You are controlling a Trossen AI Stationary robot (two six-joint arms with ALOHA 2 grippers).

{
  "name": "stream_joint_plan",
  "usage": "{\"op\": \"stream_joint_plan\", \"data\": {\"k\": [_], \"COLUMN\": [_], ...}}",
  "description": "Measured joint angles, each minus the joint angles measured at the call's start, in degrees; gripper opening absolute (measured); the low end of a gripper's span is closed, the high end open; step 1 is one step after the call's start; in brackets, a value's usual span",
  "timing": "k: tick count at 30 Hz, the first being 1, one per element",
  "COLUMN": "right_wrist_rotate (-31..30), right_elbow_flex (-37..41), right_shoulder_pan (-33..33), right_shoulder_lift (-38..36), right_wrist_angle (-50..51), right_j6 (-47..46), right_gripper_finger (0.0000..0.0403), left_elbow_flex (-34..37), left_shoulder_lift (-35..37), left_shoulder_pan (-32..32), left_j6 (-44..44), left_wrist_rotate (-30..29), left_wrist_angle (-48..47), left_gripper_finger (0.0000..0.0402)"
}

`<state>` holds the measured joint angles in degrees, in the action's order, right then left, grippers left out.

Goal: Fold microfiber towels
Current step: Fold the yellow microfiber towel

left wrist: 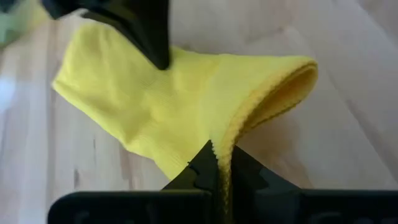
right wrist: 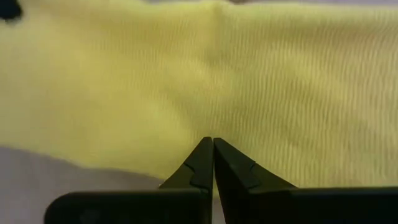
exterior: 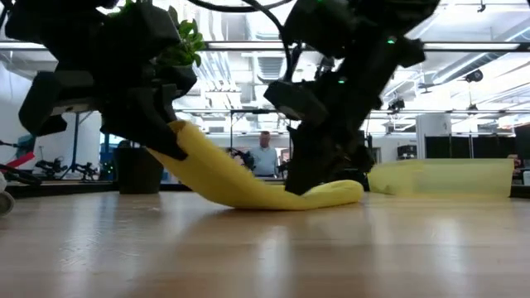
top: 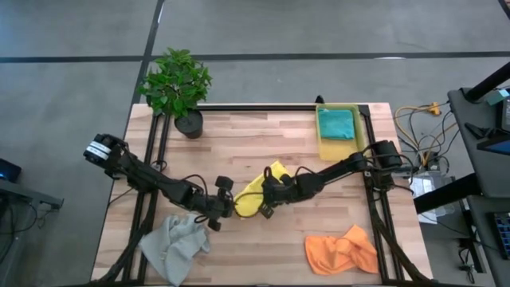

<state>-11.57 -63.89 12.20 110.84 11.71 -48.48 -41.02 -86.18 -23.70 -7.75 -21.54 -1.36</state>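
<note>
At the lower edge of the high view lie two loose towels: the light grey towel crumpled at lower left and the orange towel bunched at lower right, well apart on the wooden table. Just above them, at the frame's centre, the yellow towel sits between both arms. The left gripper pinches the cloth's lower left edge, jaws clamped tight on the hem (the left wrist view shows the yellow edge running down between the fingers). In the low view that end is raised off the tabletop while the rest slopes down to rest on the wood. The right gripper is pressed together at the towel's lower right; no cloth is caught between its fingers. Farther up, at upper right, the teal towel lies inside the yellow bin. At upper left stands a potted plant.
</note>
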Motion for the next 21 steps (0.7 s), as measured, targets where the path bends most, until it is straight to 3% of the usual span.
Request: {"op": "stream_joint_plan", "data": {"k": [10, 21], "right_wrist_rotate": [0.65, 1.82], "right_elbow_flex": [1.28, 1.26], "right_shoulder_pan": [1.28, 1.56], "right_shoulder_lift": [2.18, 3.09], "right_wrist_angle": [-4.92, -10.21], "right_j6": [-2.44, 2.17], "right_gripper_finger": [0.0008, 0.0008], "left_elbow_flex": [-1.77, -3.26], "left_shoulder_lift": [5.04, 8.51], "left_shoulder_pan": [0.13, 2.85], "left_j6": [-0.45, -0.21], "left_wrist_rotate": [0.84, 11.46], "left_wrist_angle": [-3.05, -6.37], "left_gripper_finger": [0.0, 0.0]}}
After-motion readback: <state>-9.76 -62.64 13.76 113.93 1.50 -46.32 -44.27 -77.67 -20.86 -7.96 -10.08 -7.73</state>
